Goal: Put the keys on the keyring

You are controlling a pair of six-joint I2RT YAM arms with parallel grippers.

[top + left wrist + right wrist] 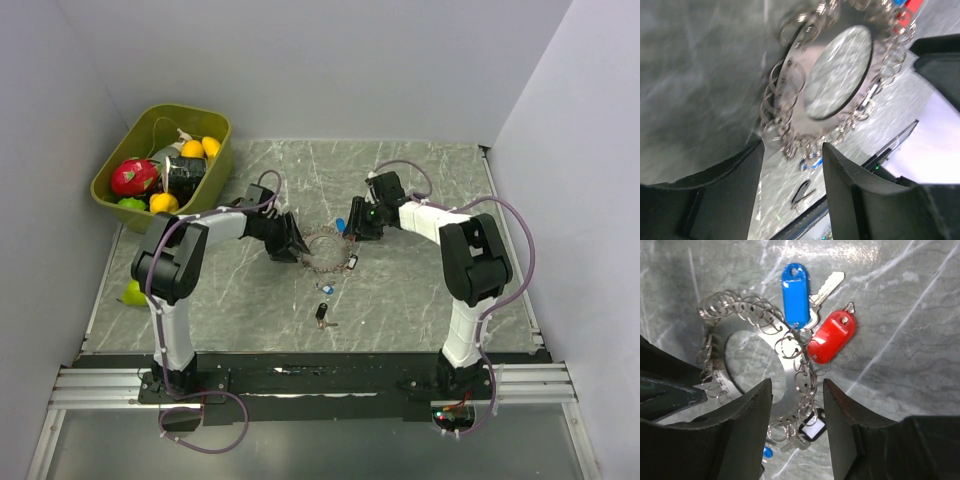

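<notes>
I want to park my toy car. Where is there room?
Bare: the far strip behind the keyring, right of the bin; the front, either side of the loose keys. Crowded: the middle, left gripper and right gripper beside the keyring.

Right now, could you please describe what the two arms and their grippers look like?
Both the left arm and right arm have white links and bulky black joint housings, each trailed by a looping purple cable. The left gripper and right gripper have broad, matte black fingers.
</notes>
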